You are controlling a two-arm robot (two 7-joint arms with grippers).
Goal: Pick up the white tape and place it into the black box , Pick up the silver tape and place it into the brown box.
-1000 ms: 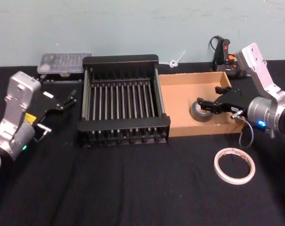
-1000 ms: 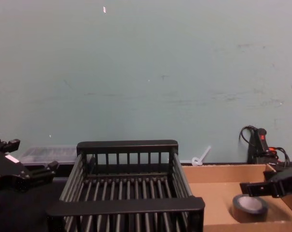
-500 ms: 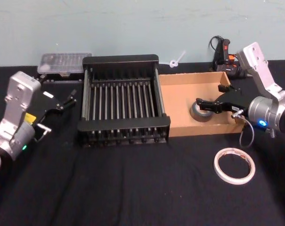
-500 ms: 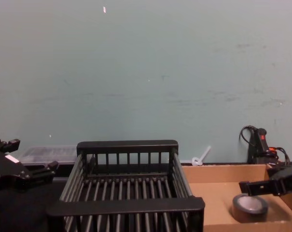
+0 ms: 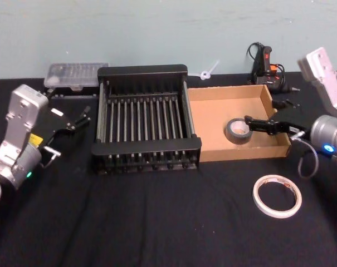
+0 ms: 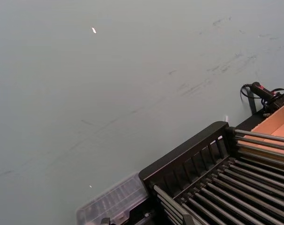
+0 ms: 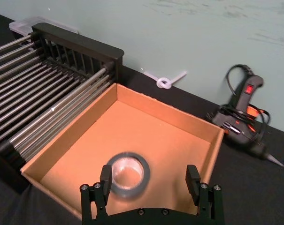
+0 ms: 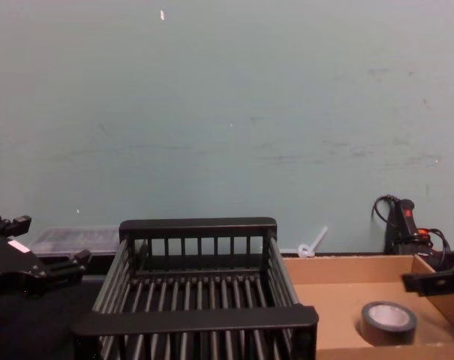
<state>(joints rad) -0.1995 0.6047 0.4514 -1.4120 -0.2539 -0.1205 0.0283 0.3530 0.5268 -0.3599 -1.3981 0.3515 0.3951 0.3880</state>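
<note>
The right end effector (image 7: 151, 185) hangs wide open and empty; just ahead of it the silver tape (image 7: 127, 173) lies flat in the brown box (image 7: 179, 122), apparently delivered. Behind it, the white tape (image 5: 277, 196) waits on the table (image 5: 157, 222), the black box (image 5: 143, 119) unfilled. The left end effector (image 5: 79, 119) idles, slightly open, empty.

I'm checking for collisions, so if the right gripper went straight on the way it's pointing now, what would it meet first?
Probably the silver tape. The right gripper, open, points across the brown box toward the black box, with the tape just ahead. Height is unclear, so it might pass over the tape.
</note>
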